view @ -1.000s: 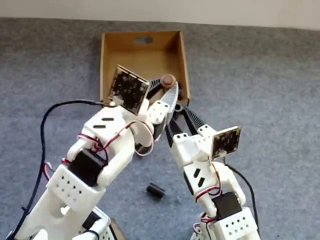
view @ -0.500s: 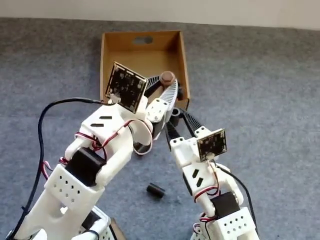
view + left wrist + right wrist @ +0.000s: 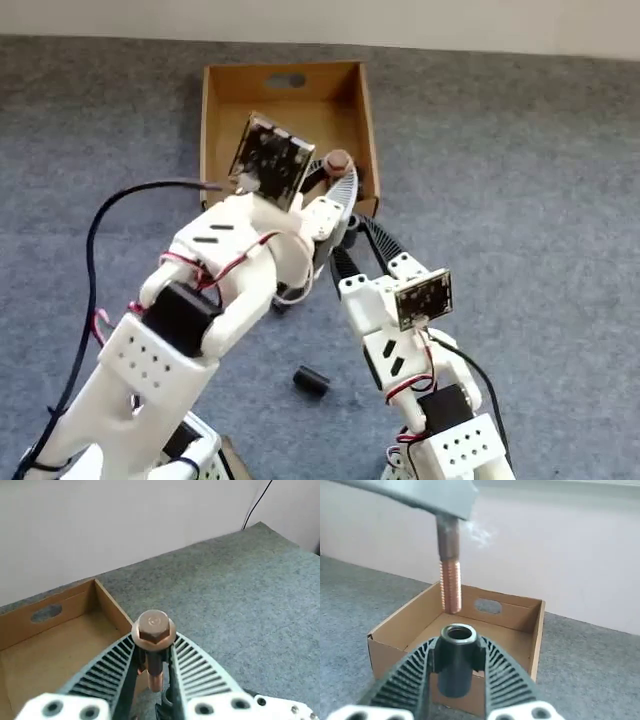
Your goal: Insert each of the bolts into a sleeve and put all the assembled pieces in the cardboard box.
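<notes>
My left gripper [image 3: 154, 645] is shut on a copper bolt [image 3: 153, 626], held upright with its hex head on top, over the near right corner of the cardboard box [image 3: 368, 110]. In the high view the bolt [image 3: 337, 162] shows just above that gripper [image 3: 337, 175]. My right gripper [image 3: 456, 650] is shut on an upright black sleeve [image 3: 456, 657]. The bolt's threaded end [image 3: 450, 585] hangs just above the sleeve's open top, a little off to one side, without touching it. The right gripper [image 3: 352, 232] sits directly below the left one.
A second black sleeve [image 3: 311, 381] lies on the grey carpet between the two arm bases. The box [image 3: 537, 630] has a handle slot in its far wall. The left arm's cable [image 3: 95, 240] loops on the left.
The right gripper has sunk slightly with the sleeve and still sits under the bolt. The left arm's wrist has shifted slightly right, keeping the bolt near the box corner.
</notes>
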Controlling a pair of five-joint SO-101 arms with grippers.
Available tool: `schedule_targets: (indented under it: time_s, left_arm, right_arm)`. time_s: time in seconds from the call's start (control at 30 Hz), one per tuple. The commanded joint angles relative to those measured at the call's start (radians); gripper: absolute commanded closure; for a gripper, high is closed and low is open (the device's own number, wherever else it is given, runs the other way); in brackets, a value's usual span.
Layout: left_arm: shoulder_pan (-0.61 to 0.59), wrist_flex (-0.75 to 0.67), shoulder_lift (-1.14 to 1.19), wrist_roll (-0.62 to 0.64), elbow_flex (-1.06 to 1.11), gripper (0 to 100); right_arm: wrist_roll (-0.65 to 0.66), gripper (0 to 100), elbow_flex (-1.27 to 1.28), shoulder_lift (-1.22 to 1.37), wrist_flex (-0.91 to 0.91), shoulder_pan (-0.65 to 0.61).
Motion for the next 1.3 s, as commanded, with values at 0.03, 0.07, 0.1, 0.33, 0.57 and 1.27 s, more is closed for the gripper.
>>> schedule_targets:
  time_s: [0.03,0.07,0.1,0.33,0.57,1.27]
  left_arm:
    - [0.016,0.002,0.051,-0.003,-0.105,99]
    - [0.016,0.002,0.056,-0.003,-0.116,99]
    - [0.016,0.002,0.059,-0.003,-0.122,99]
    - [0.016,0.092,0.064,-0.003,-0.124,99]
    - [0.019,0.094,0.064,0.002,-0.125,99]
    - [0.068,0.098,0.157,0.002,-0.209,99]
  right_arm:
    - [0.012,99.1,-0.007,-0.010,-0.030,-0.004]
    - [0.012,99.1,-0.007,-0.010,-0.030,-0.004]
    - [0.012,99.1,-0.007,-0.010,-0.030,-0.004]
    - [0.012,99.1,-0.007,-0.010,-0.030,-0.002]
    - [0.012,99.1,0.001,-0.010,-0.030,-0.002]
    - [0.012,99.1,0.016,-0.010,-0.030,-0.002]
